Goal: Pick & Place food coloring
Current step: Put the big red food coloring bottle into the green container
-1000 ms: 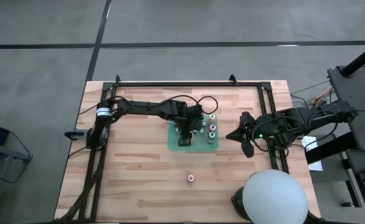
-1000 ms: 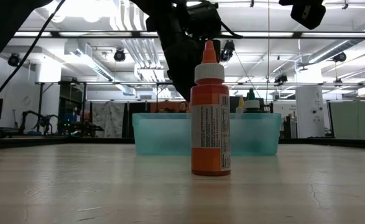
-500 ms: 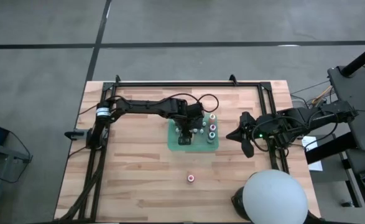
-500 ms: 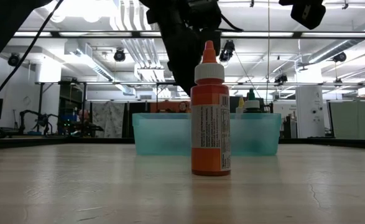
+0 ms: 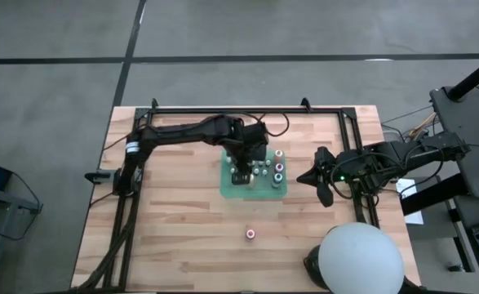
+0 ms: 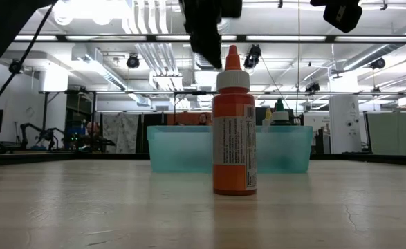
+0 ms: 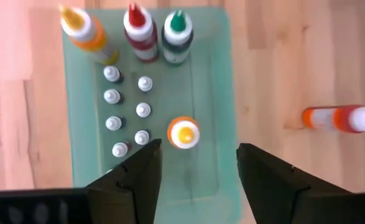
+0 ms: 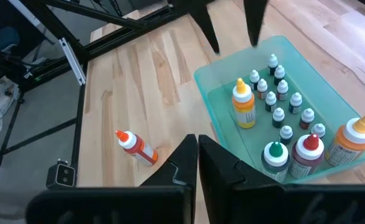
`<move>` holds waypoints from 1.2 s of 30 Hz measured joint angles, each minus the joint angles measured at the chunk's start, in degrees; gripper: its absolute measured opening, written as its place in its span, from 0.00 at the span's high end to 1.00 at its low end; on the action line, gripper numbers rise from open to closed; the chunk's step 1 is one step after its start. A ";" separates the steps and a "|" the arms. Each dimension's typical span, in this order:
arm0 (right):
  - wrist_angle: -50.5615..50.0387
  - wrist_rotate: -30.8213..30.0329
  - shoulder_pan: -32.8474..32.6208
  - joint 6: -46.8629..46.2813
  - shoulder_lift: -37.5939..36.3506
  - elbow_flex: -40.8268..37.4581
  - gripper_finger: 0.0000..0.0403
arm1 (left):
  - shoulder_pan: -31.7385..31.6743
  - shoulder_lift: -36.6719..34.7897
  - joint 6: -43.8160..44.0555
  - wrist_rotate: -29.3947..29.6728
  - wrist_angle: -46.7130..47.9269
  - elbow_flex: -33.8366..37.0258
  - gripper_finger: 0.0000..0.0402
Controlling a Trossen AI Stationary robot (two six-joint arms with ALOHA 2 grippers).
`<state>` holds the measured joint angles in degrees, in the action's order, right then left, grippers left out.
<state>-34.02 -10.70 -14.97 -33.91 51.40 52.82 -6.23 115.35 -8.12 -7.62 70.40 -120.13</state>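
Tabletop (image 5: 174,237): pale wooden planks, dark rails along its edges.
Tray (image 5: 231,192): teal, centre of frame, holding most bottles.
Orange bottle (image 5: 250,234): alone on planks, lower centre.
Left gripper (image 7: 194,168): above tray, fingers apart, holding nothing.
Right gripper (image 8: 198,155): right of tray, fingers together.
Room: grey floor; ceiling lights, pipes.

I'm looking into a robotics lab or industrial workshop: behind the wooden surface (image 6: 85,207) the low view shows a big open hall with exposed ceiling ducts (image 6: 147,55), strip lights (image 6: 313,38), white pillars (image 6: 341,121) and equipment racks (image 6: 78,117). Around the surface lies bare concrete floor (image 5: 51,90).
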 joint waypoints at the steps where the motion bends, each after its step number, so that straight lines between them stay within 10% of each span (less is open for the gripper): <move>1: 0.00 0.00 0.00 0.00 0.00 0.00 0.98 | 0.23 -0.01 0.41 0.00 1.24 -1.72 0.55; 11: -0.01 0.02 0.00 0.46 0.00 0.00 0.98 | 5.46 -0.11 1.19 -0.35 7.48 -14.70 0.55; 36: -0.07 0.22 0.00 1.07 0.00 0.00 0.98 | 16.60 0.13 9.77 -2.73 0.12 -14.52 0.55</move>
<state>-34.09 -10.48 -14.97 -32.84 51.40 52.82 10.36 115.48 1.65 -10.34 70.52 -134.65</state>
